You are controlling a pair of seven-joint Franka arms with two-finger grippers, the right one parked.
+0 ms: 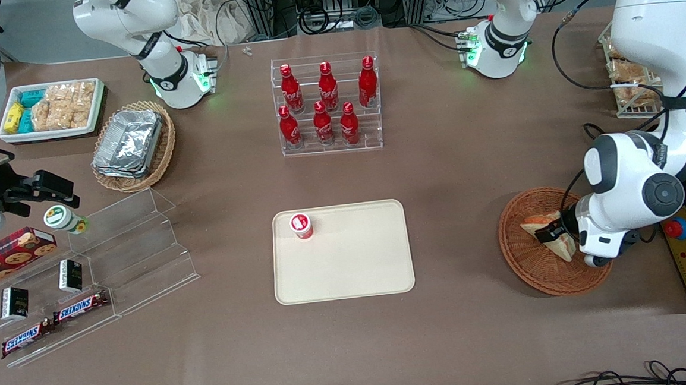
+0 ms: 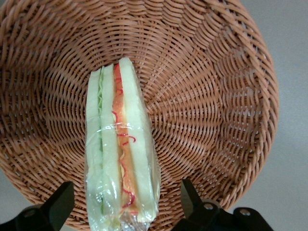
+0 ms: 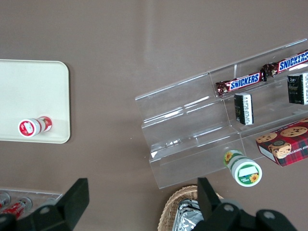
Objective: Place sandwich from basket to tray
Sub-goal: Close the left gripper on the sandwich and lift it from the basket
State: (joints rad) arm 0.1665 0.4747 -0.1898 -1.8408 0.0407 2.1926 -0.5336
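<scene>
The sandwich point(image 2: 120, 154), a plastic-wrapped wedge of pale bread with red and green filling, lies in the round reddish-brown wicker basket point(image 2: 207, 96) at the working arm's end of the table. My gripper point(image 2: 126, 192) is lowered over the basket point(image 1: 526, 264) and stands open. One dark finger is on each side of the sandwich point(image 1: 537, 224), with a gap between each finger and the wrap. The cream tray point(image 1: 348, 269) lies flat at the table's middle, well apart from the basket.
A small red-lidded cup point(image 1: 301, 226) stands on the tray's corner farthest from the front camera. A clear rack of red bottles point(image 1: 327, 104) is farther back. Clear stepped shelves with snack bars point(image 1: 81, 292) and a tan basket of foil containers point(image 1: 133, 146) lie toward the parked arm's end.
</scene>
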